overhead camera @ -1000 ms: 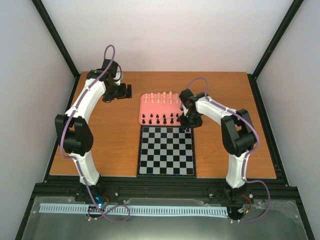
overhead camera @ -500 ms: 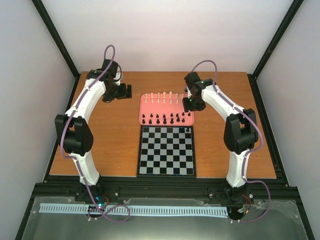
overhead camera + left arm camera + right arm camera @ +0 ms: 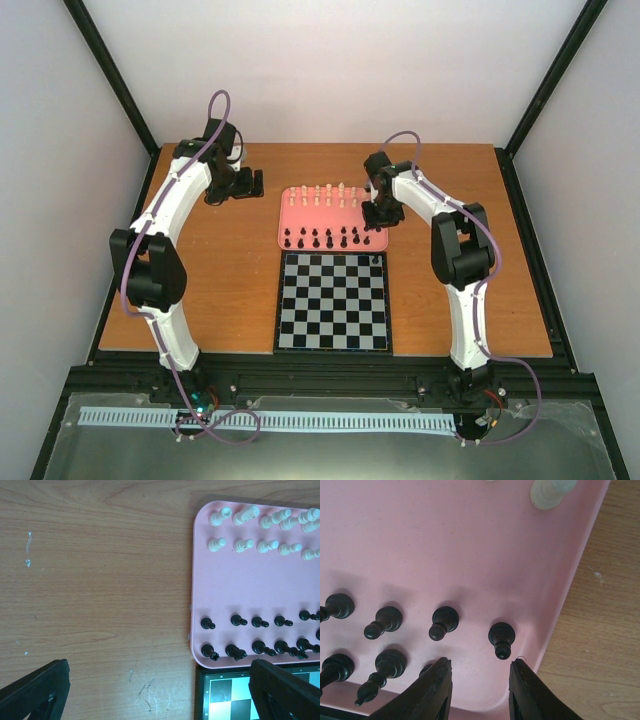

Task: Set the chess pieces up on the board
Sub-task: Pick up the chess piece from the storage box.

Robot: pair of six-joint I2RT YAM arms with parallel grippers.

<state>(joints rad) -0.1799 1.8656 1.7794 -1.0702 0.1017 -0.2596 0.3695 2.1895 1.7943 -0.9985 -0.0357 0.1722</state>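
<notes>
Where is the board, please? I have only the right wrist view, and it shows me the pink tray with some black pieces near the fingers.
Observer: The board lies just on the near side of the tray, as the top view shows.
Operator: Is any piece standing on it already?
Observer: Yes, one black piece stands on its far right corner square. I see no other piece on it.
Operator: And what does the left arm do?
Observer: The left gripper hangs open over the table, to the left of the tray, and it holds nothing.
</notes>
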